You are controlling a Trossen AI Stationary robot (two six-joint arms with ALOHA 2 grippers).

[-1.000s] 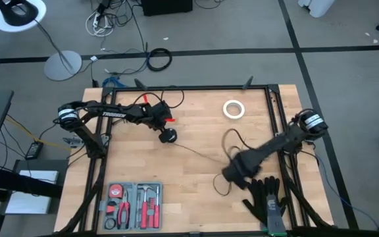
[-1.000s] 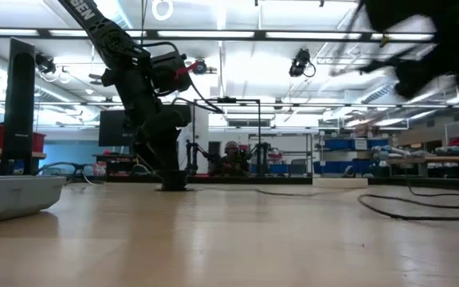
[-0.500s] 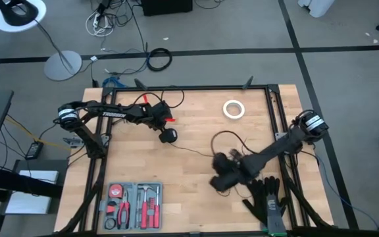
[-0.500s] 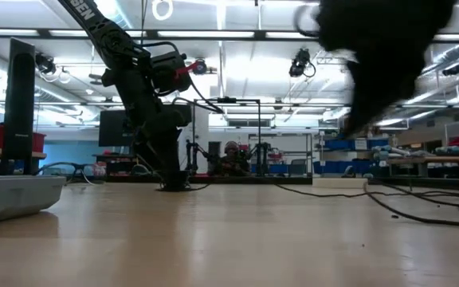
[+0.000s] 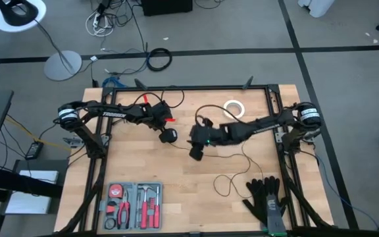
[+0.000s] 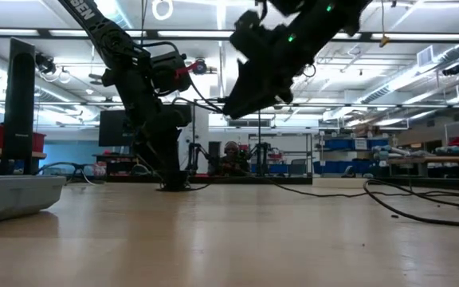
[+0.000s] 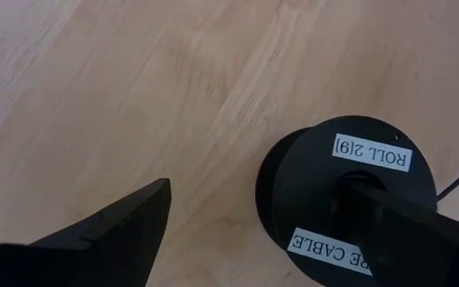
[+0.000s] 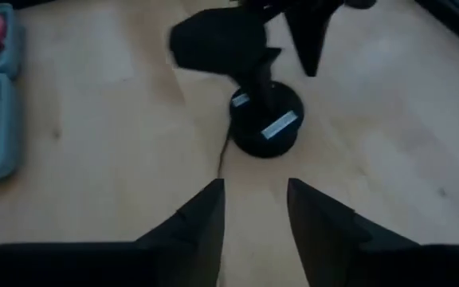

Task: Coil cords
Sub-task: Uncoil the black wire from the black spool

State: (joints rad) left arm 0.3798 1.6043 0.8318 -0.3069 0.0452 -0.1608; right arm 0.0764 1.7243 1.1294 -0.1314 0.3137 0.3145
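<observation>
- The cord [image 5: 232, 172], long, thin and black, lies in loose loops on the right half of the worktop [image 5: 189, 191], running from beside the right arm down toward the near edge.
- The cord joins a small round black puck [image 5: 168, 136] that sits flat on the worktop left of centre. In the left wrist view the puck [image 7: 345, 199] carries white labels, one reading "ROLL 2(9)".
- The left gripper [image 5: 164, 129] hangs right over the puck with its jaws spread wide: one finger [image 7: 110, 227] stands clear over bare wood, and the other finger [image 7: 409, 227] crosses the top of the puck. Whether that finger touches the puck I cannot tell.
- The right gripper [image 5: 197, 150] reaches across the middle of the worktop, just beside the puck on its right and apart from it. In the low view it hangs well above the surface. Its jaws stand narrowly parted with nothing between them, and the right wrist view looks past them at the puck [image 8: 266, 121].
- A grey tool tray [image 5: 132, 205] sits at the near left edge, and black gloves [image 5: 266, 197] lie at the near right corner.
</observation>
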